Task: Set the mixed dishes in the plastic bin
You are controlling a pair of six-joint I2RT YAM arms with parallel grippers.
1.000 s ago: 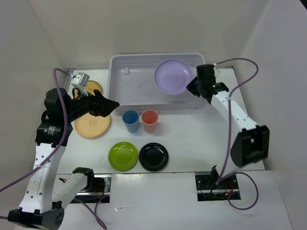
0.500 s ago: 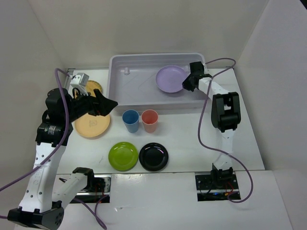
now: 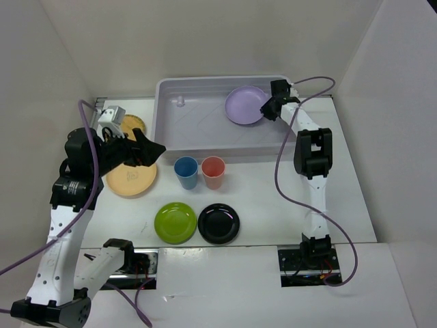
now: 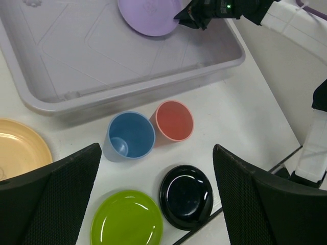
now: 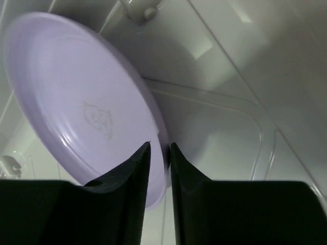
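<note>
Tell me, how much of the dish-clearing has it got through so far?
Barely started. The lilac plate is in the plastic bin, its rim between the fingers of the right end effector; whether it is released is unclear. The left end effector hovers open and empty. Left on the table: pale orange plate, woven disc, blue cup, coral-red cup, lime green plate, black plate.

I see a white table (image 3: 273, 205). The plastic bin (image 3: 194, 123) sits at its far side, with a woven disc (image 3: 131, 125) and a pale orange plate (image 3: 133, 179) to its left. In front stand a blue cup (image 3: 185, 171) and a coral-red cup (image 3: 213, 171), side by side. Nearer lie a lime green plate (image 3: 175, 223) and a black plate (image 3: 218, 223).
</note>
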